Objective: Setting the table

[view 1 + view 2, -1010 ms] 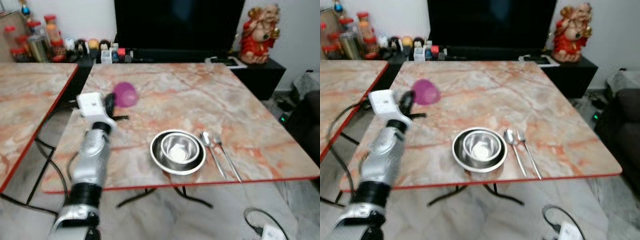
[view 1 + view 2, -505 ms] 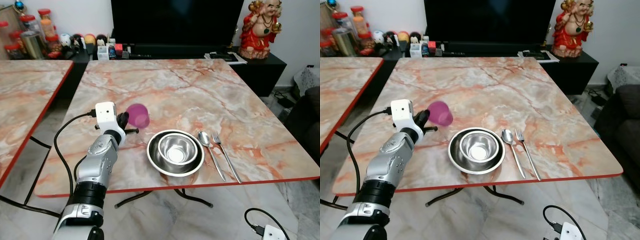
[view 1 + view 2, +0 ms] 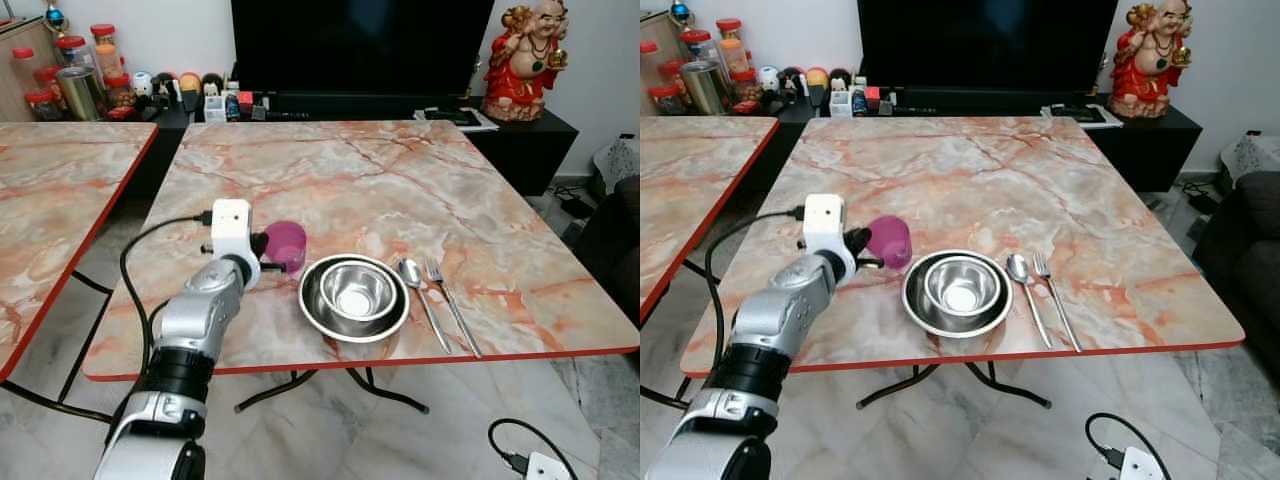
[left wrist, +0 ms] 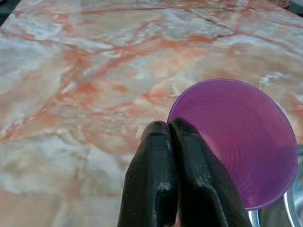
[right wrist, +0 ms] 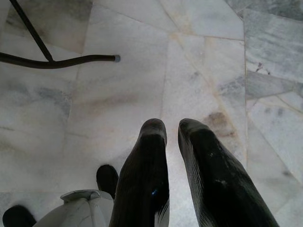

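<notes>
so left pincer (image 4: 169,130) is clenched on the rim of the purple cup (image 3: 286,244), one finger inside the cup and one outside, fingertips pressed together over the wall. cup sits at the pincer's tip, mouth up, over the marble bench (image 3: 400,180); can't tell if its base touches the surface. just past the cup, on the side away from the pincer, a steel bowl (image 3: 357,291) nested in a steel plate (image 3: 310,305), cup nearly touching the plate's rim. beyond those, spoon (image 3: 418,291) then fork (image 3: 451,306), side by side. right pincer (image 5: 171,130) hangs idle over the tiled floor (image 5: 203,56), fingers slightly apart, gripping nothing.
</notes>
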Robot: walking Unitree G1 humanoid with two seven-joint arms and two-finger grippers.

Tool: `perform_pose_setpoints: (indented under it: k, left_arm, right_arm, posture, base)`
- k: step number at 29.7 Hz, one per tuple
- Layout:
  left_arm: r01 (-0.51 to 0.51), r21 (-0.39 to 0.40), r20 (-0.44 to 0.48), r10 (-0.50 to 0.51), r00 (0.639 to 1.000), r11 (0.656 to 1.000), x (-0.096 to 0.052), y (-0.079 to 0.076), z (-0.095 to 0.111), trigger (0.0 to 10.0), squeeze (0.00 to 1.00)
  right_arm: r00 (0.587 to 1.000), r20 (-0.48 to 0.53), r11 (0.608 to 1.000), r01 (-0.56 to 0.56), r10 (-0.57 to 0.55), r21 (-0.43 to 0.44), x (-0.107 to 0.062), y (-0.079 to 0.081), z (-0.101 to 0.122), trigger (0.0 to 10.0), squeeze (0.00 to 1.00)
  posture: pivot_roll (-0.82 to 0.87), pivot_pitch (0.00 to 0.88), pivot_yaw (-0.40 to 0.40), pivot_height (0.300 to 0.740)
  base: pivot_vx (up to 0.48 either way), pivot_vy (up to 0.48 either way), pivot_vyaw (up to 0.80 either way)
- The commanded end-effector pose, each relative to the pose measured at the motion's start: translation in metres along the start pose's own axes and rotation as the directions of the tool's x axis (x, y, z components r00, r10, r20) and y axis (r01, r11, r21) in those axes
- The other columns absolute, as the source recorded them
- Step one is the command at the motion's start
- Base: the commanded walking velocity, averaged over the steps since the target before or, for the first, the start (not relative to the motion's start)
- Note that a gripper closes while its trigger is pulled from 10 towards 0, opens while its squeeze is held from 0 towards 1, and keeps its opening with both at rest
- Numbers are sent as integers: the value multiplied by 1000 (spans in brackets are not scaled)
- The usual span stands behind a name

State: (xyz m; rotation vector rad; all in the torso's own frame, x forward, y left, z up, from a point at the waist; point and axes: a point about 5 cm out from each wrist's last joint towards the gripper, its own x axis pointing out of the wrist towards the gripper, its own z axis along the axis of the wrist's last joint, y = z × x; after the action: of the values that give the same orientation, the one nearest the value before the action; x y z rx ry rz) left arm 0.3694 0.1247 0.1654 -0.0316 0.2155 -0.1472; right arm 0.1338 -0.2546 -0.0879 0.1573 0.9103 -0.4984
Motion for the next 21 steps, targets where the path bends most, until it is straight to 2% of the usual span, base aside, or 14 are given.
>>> perform_pose_setpoints:
  k: [1,9,21]
  left_arm:
    - [-20,27,-33,21,999,999,2,0,-1,10000,0]
    - [-42,38,-127,46,991,998,1,3,-8,10000,0]
    - [-65,3,-145,65,987,998,-2,7,-7,10000,0]
  right_arm:
    - [1000,18,1000,-3,3,7,1,2,5,10000,0]
    - [1000,11,1000,4,-4,14,0,1,1,10000,0]
    - [1000,9,1000,1,-1,13,0,2,1,10000,0]
  posture:
    - [65,0,-45,736]
    - [66,0,-41,736]
    - [71,0,-44,736]
  base:
    - [0,0,0]
    - [0,0,0]
    - [0,0,0]
